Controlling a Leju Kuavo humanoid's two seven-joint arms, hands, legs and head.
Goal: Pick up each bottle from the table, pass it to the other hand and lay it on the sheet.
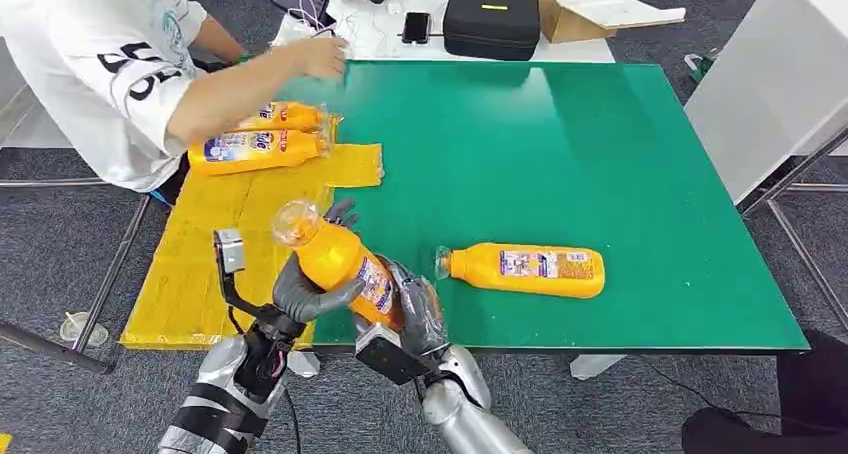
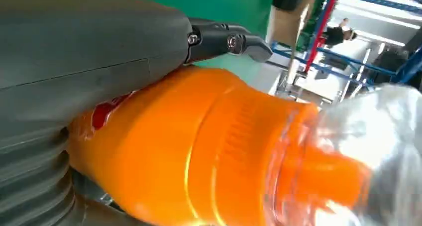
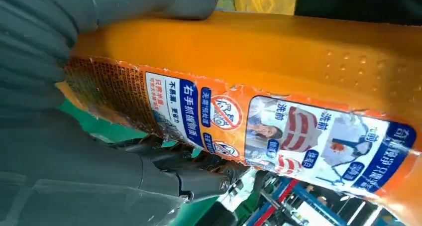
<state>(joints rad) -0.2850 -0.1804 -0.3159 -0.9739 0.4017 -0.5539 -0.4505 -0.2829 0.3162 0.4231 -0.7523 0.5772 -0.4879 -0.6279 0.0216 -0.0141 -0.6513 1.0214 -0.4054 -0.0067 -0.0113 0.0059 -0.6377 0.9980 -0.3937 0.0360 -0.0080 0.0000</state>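
Handover mid-air at 6 o'clock above worktop (image 1: 600, 124) edge: both hands are at one bottle (image 1: 340, 259), left hand (image 1: 305, 294) open near neck, right hand (image 1: 415, 309) grasping at base, so it doesn't drop. Sheet (image 1: 200, 264) lies at 9 o'clock.

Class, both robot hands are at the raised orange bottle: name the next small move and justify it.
Probably the left hand closes on the bottle while the right hand keeps holding it: the left is still open beside its upper body and is nearer the yellow sheet.

The held bottle (image 3: 259, 76) label reads "右手抓握截面" and "洗前".
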